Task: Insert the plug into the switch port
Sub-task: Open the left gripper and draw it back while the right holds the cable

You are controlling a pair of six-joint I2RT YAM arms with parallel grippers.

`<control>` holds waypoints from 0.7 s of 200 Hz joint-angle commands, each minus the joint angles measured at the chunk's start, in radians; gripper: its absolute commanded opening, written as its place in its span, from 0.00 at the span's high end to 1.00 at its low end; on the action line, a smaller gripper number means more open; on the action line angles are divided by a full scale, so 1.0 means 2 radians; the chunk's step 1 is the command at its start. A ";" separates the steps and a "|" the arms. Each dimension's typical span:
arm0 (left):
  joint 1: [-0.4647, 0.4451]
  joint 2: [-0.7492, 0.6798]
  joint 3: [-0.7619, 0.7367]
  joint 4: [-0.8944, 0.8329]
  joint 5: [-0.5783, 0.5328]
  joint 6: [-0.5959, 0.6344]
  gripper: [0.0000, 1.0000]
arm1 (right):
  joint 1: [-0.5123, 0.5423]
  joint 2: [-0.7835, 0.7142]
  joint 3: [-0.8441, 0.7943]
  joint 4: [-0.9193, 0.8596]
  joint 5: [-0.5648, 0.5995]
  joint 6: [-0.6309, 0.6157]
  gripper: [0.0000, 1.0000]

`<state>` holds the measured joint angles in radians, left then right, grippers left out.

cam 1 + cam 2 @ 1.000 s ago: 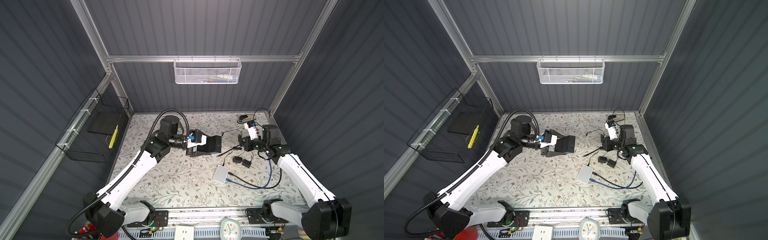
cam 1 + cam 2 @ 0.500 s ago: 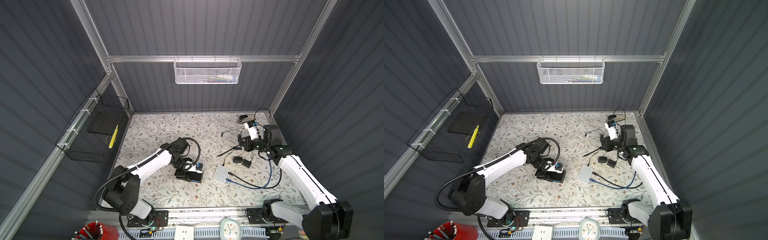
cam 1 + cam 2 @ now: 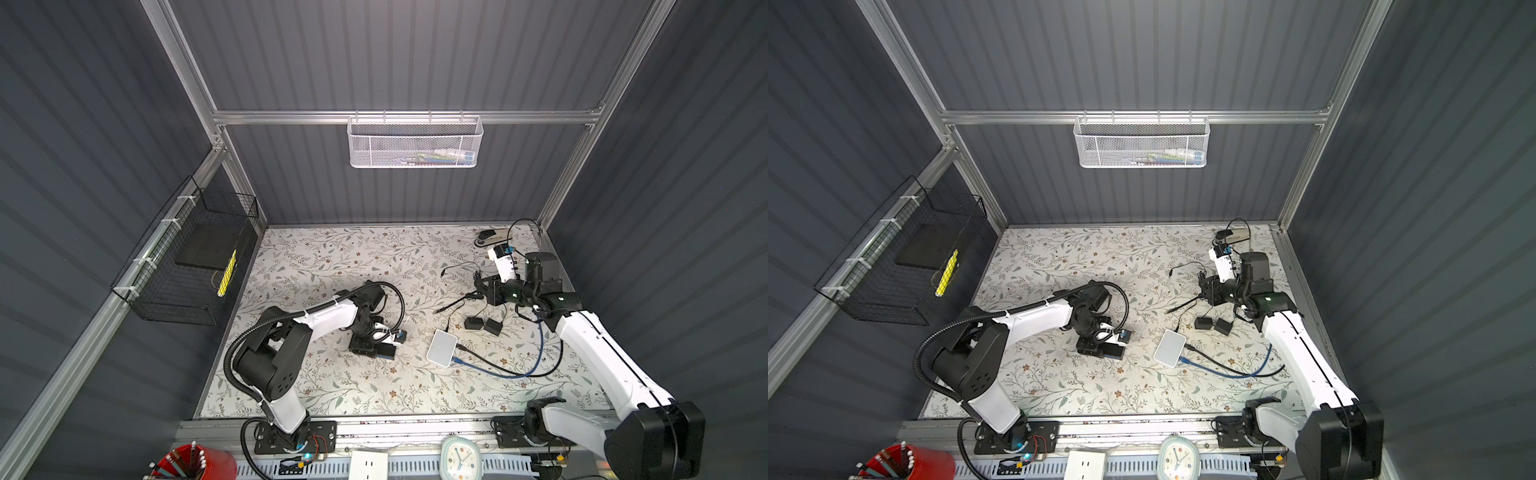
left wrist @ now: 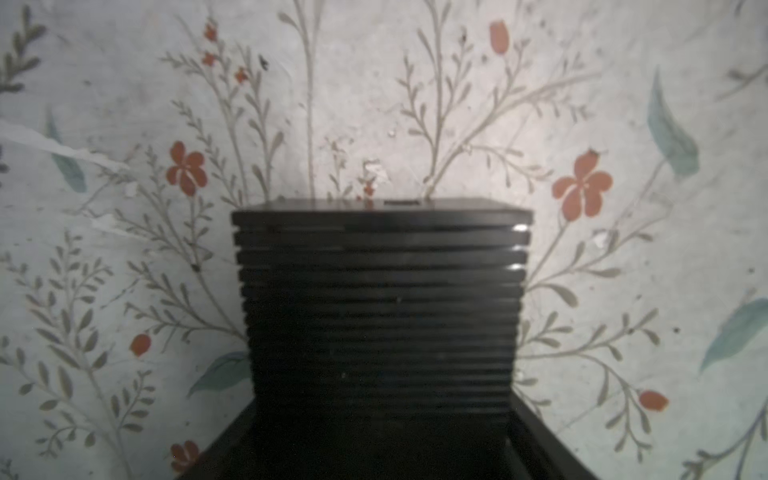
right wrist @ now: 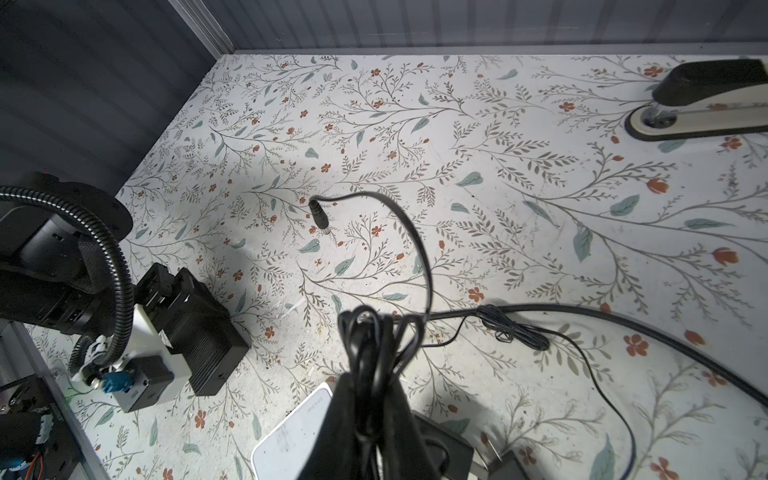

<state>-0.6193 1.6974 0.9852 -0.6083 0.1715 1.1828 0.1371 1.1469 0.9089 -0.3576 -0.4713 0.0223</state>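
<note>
— Down at the front, what lies on the flowery mat [image 3: 324, 386]?
— The white switch [image 3: 441, 348], flat. The left gripper [image 3: 372, 348] points down near it, not touching it. I cannot tell how wide its jaws stand.
— And further back?
— The right gripper [image 3: 482, 286] pinches a bunch of black cord [image 5: 365, 332] tight. One end curls out past it, and the plug [image 5: 319, 217] is on that end, well away from the switch

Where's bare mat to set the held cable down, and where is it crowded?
Bare: the mat's back-left, between the back wall and left arm; also the front strip by the rail. Crowded: around the switch, where adapters, blue cable and the cable bundle in the right gripper lie close.
</note>
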 commanded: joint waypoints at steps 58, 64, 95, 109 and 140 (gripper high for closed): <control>0.002 -0.234 0.008 0.098 -0.029 -0.329 0.00 | 0.082 0.128 -0.016 0.023 -0.019 0.024 0.90; 0.002 -0.252 0.005 0.116 -0.039 -0.384 0.00 | 0.082 0.145 -0.016 0.032 -0.038 0.043 0.91; 0.002 -0.308 -0.031 0.170 -0.055 -0.575 0.00 | 0.079 0.221 0.005 0.054 -0.069 0.133 0.89; 0.002 -0.327 -0.051 0.191 -0.061 -0.631 0.00 | 0.076 0.242 0.013 0.041 -0.043 0.159 0.88; 0.002 -0.375 -0.093 0.223 -0.071 -0.690 0.00 | 0.057 0.260 -0.001 0.016 -0.020 0.217 0.79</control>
<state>-0.6189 1.0092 0.8497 -0.2230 0.0681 0.0174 0.2817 1.6527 0.9051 -0.2825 -0.5419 0.3195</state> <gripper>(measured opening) 0.999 0.204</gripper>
